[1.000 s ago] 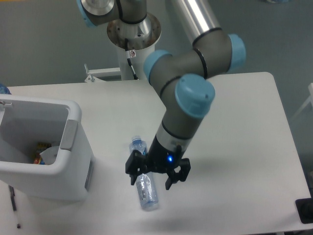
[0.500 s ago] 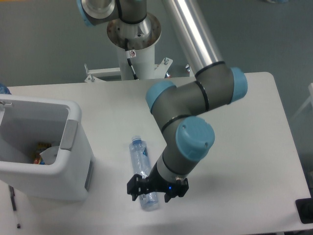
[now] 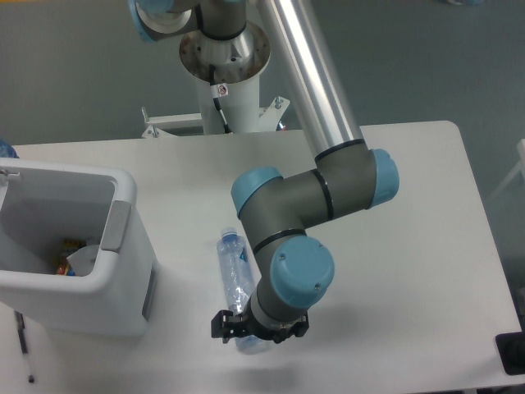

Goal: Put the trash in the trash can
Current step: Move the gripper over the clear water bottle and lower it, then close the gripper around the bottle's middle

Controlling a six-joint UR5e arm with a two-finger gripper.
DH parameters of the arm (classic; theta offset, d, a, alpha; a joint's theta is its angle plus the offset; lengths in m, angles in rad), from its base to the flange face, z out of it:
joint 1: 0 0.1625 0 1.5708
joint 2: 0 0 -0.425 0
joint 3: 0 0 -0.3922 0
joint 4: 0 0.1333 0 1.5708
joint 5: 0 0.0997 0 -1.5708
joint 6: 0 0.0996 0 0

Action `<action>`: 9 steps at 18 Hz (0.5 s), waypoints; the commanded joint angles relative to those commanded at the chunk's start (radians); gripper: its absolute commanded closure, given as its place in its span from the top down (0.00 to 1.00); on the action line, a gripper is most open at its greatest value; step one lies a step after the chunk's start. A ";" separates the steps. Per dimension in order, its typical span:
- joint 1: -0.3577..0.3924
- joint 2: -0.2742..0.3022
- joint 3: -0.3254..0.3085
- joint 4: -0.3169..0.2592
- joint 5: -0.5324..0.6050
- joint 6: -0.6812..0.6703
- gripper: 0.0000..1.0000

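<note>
The clear bluish bottle (image 3: pixel 232 271) lies on the white table (image 3: pixel 394 246), cap toward the back, to the right of the trash can. My gripper (image 3: pixel 257 328) is well above the bottle's near end, its black fingers (image 3: pixel 220 322) spread; it looks open. The arm's wrist hides the bottle's lower part. The white trash can (image 3: pixel 123 287) with a grey side panel stands at the table's left edge, open at the top. I cannot make out the clear wrapper on the table.
Some small items (image 3: pixel 72 256) lie in the bottom of the bin. The robot's base column (image 3: pixel 223 74) stands behind the table. A dark object (image 3: pixel 513 353) sits at the right front edge.
The gripper has come down and toward the front, from above the bottle's middle to its near end still well above the table. The bottle has not moved.
</note>
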 joint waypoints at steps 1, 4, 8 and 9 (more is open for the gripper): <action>-0.005 -0.002 0.000 0.002 0.002 -0.002 1.00; -0.012 -0.012 -0.002 0.002 0.034 -0.011 1.00; -0.026 -0.026 -0.003 0.002 0.075 -0.028 1.00; -0.029 -0.032 -0.003 0.002 0.080 -0.032 0.99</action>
